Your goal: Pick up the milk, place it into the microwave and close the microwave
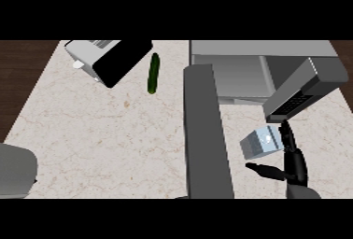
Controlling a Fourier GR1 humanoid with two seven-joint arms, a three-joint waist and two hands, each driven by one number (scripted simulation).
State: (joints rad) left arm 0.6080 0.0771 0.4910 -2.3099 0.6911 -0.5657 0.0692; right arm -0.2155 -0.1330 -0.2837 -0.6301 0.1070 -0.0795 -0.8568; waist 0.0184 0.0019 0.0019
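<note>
Right hand [293,161] at the counter's near right edge is opened beside the milk [262,141], fingers straight along its right side, thumb apart; nothing grasped. Left forearm [17,170] shows at the near left edge; its hand is unseen. Step in hand, by judgement: the pickup. Next calls for closing on the carton. Beyond, at the far right edge, the microwave [241,70] is open, door [207,135] swung forward; contents not discernible.
</note>
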